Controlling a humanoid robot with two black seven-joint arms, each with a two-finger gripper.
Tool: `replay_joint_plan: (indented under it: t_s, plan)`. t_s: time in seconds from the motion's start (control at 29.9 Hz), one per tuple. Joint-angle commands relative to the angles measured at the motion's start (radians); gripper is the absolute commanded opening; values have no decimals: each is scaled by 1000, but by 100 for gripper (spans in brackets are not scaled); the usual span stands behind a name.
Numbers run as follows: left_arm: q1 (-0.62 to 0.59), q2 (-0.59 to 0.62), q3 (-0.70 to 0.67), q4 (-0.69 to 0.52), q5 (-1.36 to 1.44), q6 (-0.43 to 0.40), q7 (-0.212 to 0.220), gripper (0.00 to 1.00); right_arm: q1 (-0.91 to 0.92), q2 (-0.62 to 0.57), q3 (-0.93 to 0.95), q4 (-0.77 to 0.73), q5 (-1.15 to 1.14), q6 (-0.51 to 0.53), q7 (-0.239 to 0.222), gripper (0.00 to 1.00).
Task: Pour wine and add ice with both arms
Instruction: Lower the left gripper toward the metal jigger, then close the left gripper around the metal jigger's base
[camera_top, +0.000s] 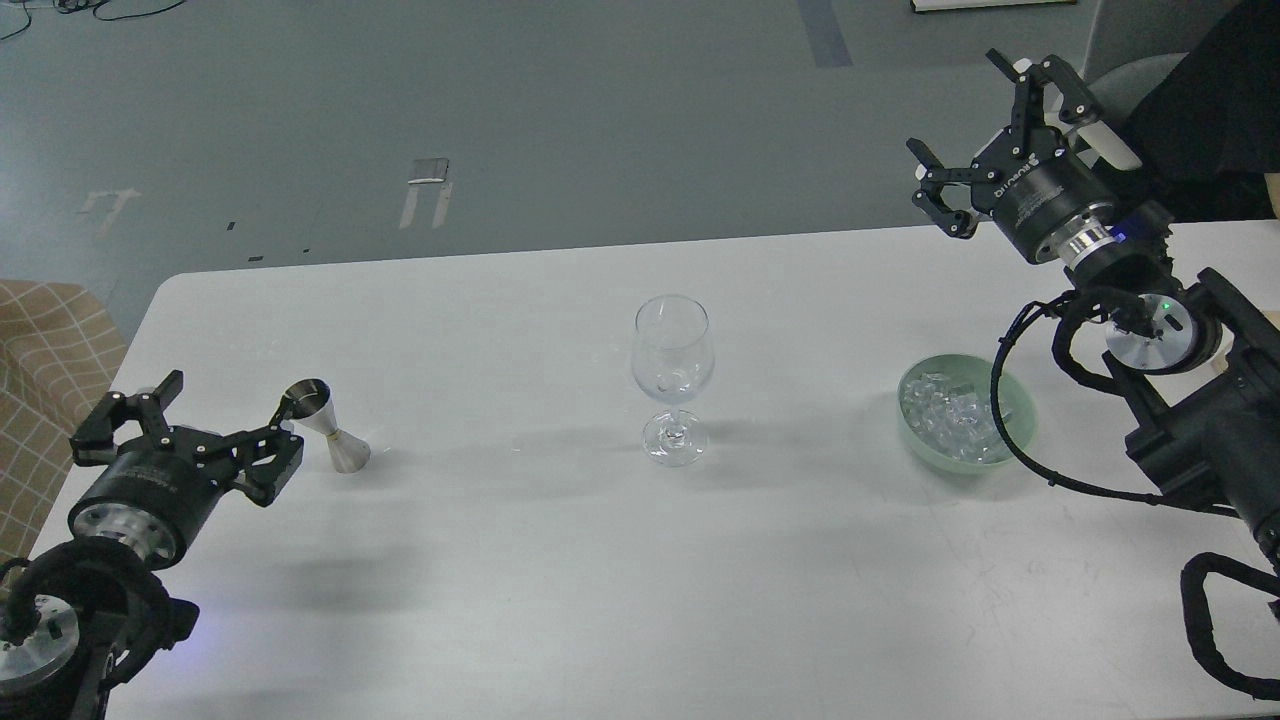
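A clear wine glass (672, 375) stands upright at the middle of the white table (600, 580). A silver jigger (323, 424) stands upright to its left; any wine in it is too faint to see. A pale green bowl (1015, 440) at the right holds a heap of clear ice cubes (950, 418). My left gripper (200, 415) is open and empty, well above the table just left of the jigger, one finger close to its rim. My right gripper (985, 125) is open and empty, raised above and behind the bowl.
A checked cushion (45, 360) sits off the table's left edge. The grey floor lies beyond the table's far edge. A black cable (1010, 420) from my right arm loops over the bowl's right side. A dark shape stands at the top right.
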Motion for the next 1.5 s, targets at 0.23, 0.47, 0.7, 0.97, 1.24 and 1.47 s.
replay_joint_plan:
  t_s: [0.23, 0.47, 0.7, 0.97, 1.24, 1.47]
  plan:
    - [84, -56, -33, -1, -2, -91, 40, 98, -2, 5, -2, -2, 0, -19, 0, 100]
    - [107, -158, -28, 0, 0, -101, 34, 98, -4, 5, -5, -3, -2, -30, -2, 100]
    - [107, -201, -14, 5, 14, -101, 24, 98, -5, 11, -3, -3, -2, -42, -12, 100]
    - [72, -237, -14, 92, 38, -119, 5, 98, -5, 11, -6, -3, -2, -44, -12, 100]
    - [-17, -237, -13, 204, 80, -147, -1, 98, -2, 14, -6, -5, -2, -56, -14, 100]
    - [-69, -237, -8, 285, 104, -170, -13, 98, -2, 12, -5, -5, -2, -58, -14, 100]
